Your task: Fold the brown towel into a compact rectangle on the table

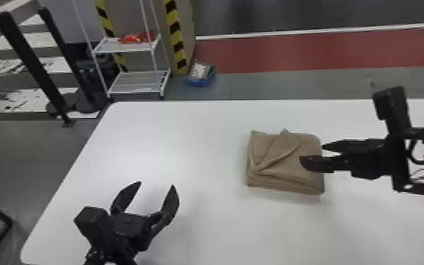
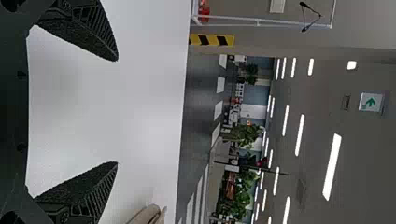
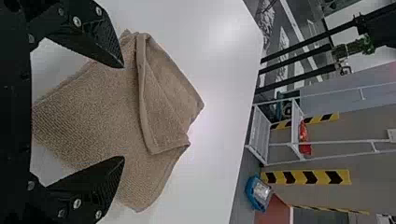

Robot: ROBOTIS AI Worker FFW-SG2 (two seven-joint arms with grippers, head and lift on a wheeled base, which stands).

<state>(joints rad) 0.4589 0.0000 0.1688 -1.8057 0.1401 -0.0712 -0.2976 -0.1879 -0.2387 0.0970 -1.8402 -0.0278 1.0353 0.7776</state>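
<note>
The brown towel (image 1: 285, 169) lies on the white table as a thick folded block, its top layer turned back in creased flaps near the left and far side. My right gripper (image 1: 311, 155) is over the towel's right edge, its fingers apart. In the right wrist view the towel (image 3: 102, 112) spreads beneath the open right gripper (image 3: 123, 112), with nothing held. To the left of the towel, my left gripper (image 1: 156, 186) stands open above bare table. The left wrist view has the left gripper (image 2: 116, 112) with fingers wide apart, and a bit of the towel (image 2: 148, 214).
The white table (image 1: 193, 119) extends around the towel on all sides. Beyond its far edge stand a white wire shelf (image 1: 133, 82), a blue box (image 1: 200, 74) on the floor and black posts (image 1: 35, 67) at the left.
</note>
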